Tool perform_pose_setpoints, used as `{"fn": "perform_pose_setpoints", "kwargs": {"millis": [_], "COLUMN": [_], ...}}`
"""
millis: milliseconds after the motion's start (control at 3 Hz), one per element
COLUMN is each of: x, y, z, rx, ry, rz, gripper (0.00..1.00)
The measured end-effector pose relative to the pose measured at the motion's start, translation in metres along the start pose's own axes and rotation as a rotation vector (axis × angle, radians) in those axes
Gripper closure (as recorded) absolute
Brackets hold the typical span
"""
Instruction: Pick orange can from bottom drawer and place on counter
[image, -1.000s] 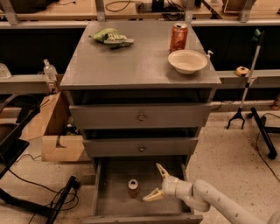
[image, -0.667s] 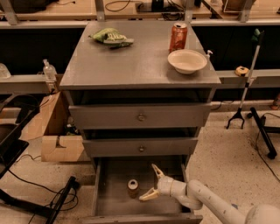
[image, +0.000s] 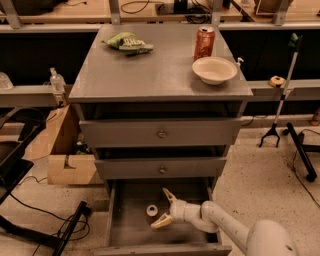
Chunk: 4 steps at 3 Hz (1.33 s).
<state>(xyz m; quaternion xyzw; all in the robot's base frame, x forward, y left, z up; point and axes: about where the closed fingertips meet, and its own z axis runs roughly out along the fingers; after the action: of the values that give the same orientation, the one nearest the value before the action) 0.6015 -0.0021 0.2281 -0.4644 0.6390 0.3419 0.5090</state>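
Note:
The orange can (image: 152, 210) stands upright on the floor of the open bottom drawer (image: 130, 230), its silver lid showing. My gripper (image: 164, 208) reaches into the drawer from the right, just right of the can. Its two pale fingers are spread apart, one above and one below, with the can at their opening and not held. The counter (image: 150, 75) is the grey top of the cabinet above.
On the counter sit a tall red-orange soda can (image: 204, 43), a white bowl (image: 215, 69) and a green chip bag (image: 126, 42). Two shut drawer fronts with knobs are above the open drawer. A cardboard box (image: 67, 152) stands at the cabinet's left.
My gripper has moved left inside the drawer toward the can, fingers still spread. The can has not moved.

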Motion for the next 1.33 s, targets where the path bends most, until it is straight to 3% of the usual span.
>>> {"fn": "perform_pose_setpoints", "kwargs": {"millis": [333, 667, 1333], "x": [0.014, 0.026, 0.035], "y": [0.011, 0.024, 0.037], "z": [0.025, 0.043, 0.061], "rx": [-0.055, -0.096, -0.125], "ry": [0.005, 0.022, 0.053], "rz": [0.018, 0.033, 0.042], "gripper": [0.00, 0.16, 0.63]}}
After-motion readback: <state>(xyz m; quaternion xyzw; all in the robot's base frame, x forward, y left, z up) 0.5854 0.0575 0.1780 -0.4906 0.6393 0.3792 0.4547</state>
